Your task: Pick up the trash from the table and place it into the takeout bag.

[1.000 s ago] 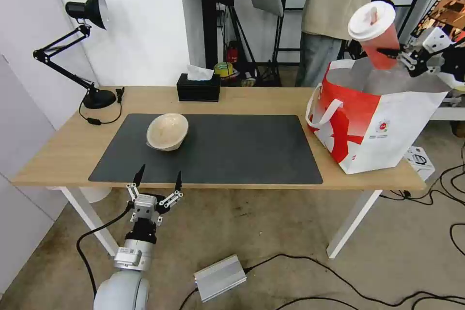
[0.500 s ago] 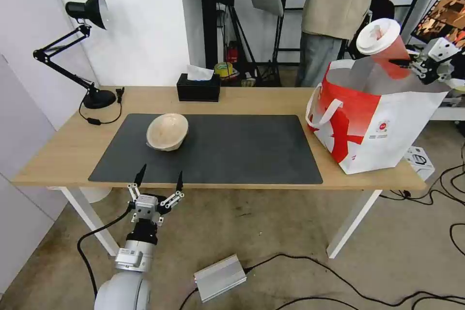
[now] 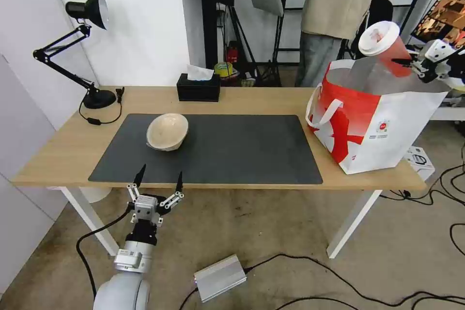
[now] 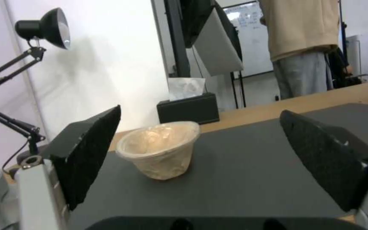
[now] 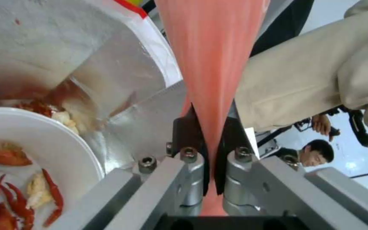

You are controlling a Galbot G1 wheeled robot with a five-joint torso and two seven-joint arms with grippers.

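Clamping the cup (image 3: 385, 48) by its thin wall, the right gripper (image 3: 404, 62) holds it tilted above the open mouth of the bag (image 3: 382, 126), the white lid (image 3: 379, 38) leaning toward the table's left end. In the right wrist view the gripper's (image 5: 209, 143) two dark pads pinch the translucent red plastic (image 5: 211, 48) into a narrow crease, so the jaws stand almost together on the cup.

The bag is boxy, of smooth white and red material with soft white loop handles (image 3: 323, 115) and a small round logo (image 3: 382, 126); it stands at the right end of the table (image 3: 252, 99), beside the mat (image 3: 213, 147). Its lining is crinkled silver foil (image 5: 128, 95). Down inside lies the white bowl (image 5: 65, 150), round and glossy, with red shell scraps (image 5: 5, 179) on it.

The pulp bowl (image 3: 167, 131) sits on the left part of the matte dark mat, tipped toward the table's left end. From the left wrist view it (image 4: 160, 149) looks rough and fibrous, beige, tapering to a small base, with a thin clear film over its mouth.

The left gripper (image 3: 159, 178) hangs just in front of the table's near edge, a little higher than the tabletop, in front of the pulp bowl, its jaws spread wide and holding nothing; its pads (image 4: 88, 150) are black with a fine pebbled grain.

The tabletop is pale wood with straight edges on white legs (image 3: 351, 225). At the back stand a black tissue box (image 3: 198, 87) and a jointed black lamp (image 3: 87, 9).
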